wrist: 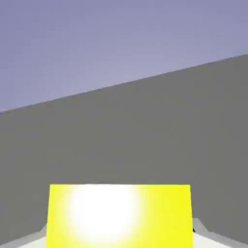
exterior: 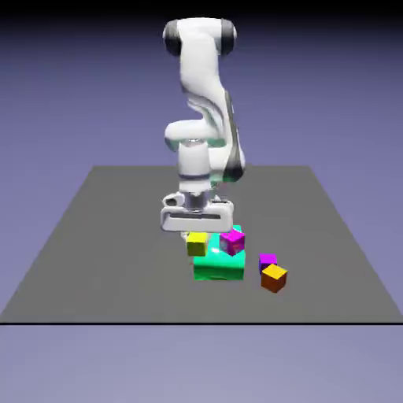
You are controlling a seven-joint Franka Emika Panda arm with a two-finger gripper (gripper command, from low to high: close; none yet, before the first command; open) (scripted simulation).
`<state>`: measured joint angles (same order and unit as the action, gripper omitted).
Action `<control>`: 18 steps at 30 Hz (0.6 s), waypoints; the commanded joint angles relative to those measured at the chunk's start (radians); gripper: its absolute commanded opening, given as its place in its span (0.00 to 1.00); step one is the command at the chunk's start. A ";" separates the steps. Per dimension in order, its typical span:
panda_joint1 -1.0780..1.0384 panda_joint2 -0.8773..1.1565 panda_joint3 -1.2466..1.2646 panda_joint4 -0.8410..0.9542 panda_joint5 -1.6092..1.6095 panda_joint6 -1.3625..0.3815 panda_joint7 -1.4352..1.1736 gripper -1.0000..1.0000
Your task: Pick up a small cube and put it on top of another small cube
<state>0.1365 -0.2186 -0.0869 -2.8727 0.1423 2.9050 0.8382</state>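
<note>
**Yellow in the grip, pile off to the exterior view's right**

Clenched on the small plain yellow cube (wrist: 167,218), with the white two-finger gripper (exterior: 197,238) just above in the exterior view. Filling the bottom middle of the hand view, between the fingertips. Looks to be carried fairly level, with no long axis to favour, being a cube.

Next, by the look of things, a sideways carry toward the exterior view's right, then a lowering onto another small cube. Cannot tell which cube to choose.

Just beside the yellow one in the exterior view, see the small magenta cube (exterior: 232,242), turned at an angle and overlapping the large glossy green block (exterior: 219,268). Cannot tell whether resting on that block or behind it. Likely to need a careful approach there, to avoid nudging the block.

Farther over, find the small purple cube (exterior: 268,260), partly hidden by the small orange cube with a yellowish top (exterior: 274,279). Probably tight for the fingers between those two.

Beneath, a flat dark grey tabletop (exterior: 110,244), bare toward the exterior view's left. Beyond the edge, a plain blue-violet backdrop (exterior: 330,94).
</note>
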 commanded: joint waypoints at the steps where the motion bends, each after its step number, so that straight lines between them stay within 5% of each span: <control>1: 0.002 -0.036 0.020 -0.009 -0.004 -0.026 -0.001 0.00; 11: 0.020 -0.398 0.217 -0.101 -0.052 -0.290 -0.006 0.00; 18: 0.004 -0.219 0.233 -0.111 -0.061 -0.100 0.001 0.00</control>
<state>0.1406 -0.4377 0.1457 -2.9835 0.0810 2.8046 0.8396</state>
